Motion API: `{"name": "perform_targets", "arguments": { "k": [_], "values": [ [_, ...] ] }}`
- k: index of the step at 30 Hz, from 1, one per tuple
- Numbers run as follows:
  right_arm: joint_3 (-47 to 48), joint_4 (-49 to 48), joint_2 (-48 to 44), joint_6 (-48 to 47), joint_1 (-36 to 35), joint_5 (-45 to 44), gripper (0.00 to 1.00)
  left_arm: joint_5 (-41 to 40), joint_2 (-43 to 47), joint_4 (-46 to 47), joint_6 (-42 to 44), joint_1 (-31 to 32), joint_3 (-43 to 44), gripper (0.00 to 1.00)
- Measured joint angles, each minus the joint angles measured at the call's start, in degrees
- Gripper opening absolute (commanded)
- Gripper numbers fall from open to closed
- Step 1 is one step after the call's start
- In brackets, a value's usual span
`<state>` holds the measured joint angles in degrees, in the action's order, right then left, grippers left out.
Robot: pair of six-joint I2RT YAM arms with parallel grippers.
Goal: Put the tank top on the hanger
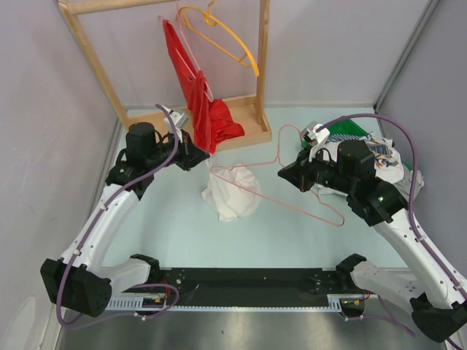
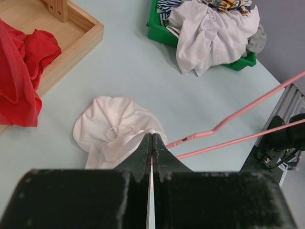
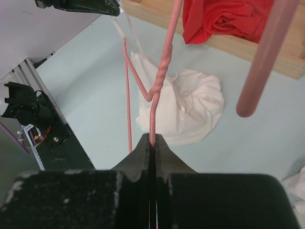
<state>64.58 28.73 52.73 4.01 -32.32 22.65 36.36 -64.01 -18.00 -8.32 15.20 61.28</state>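
While my left gripper pinches tank top strap (right gripper clamps hanger), I want the wire fed toward 9 o'clock.

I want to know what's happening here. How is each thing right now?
tank top, crumpled on the table, one strap lifted.
hanger, held up by its twisted neck.
left gripper, shut on the tank top's strap.
right gripper, shut on the hanger.
red garment, hanging, bottom heaped.
orange hanger, hanging bare.
green bin, piled with clothes.
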Motion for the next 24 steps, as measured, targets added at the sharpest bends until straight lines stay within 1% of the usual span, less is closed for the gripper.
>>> {"name": "perform_targets", "arguments": {
  "k": [6, 14, 19, 24],
  "values": [
    [0.0, -0.1, 0.0, -0.6, -0.2, -2.3, 0.0, 2.5, 0.0, -0.2, 1.4, 0.0, 0.0, 0.0],
    [-0.1, -1.4, 0.0, -0.9, -0.2, -2.3, 0.0, 6.0, -0.1, -0.6, 2.4, -0.1, 0.0, 0.0],
    [-0.1, -1.9, 0.0, -0.9, -0.2, -2.2, 0.0, 6.3, -0.1, -1.2, 2.9, -0.1, 0.0, 0.0],
    [-0.1, -1.9, -0.4, -0.8, -0.2, -2.0, 0.0, 4.7, -0.1, -1.8, 3.0, -0.1, 0.0, 0.0]
  ]
}}
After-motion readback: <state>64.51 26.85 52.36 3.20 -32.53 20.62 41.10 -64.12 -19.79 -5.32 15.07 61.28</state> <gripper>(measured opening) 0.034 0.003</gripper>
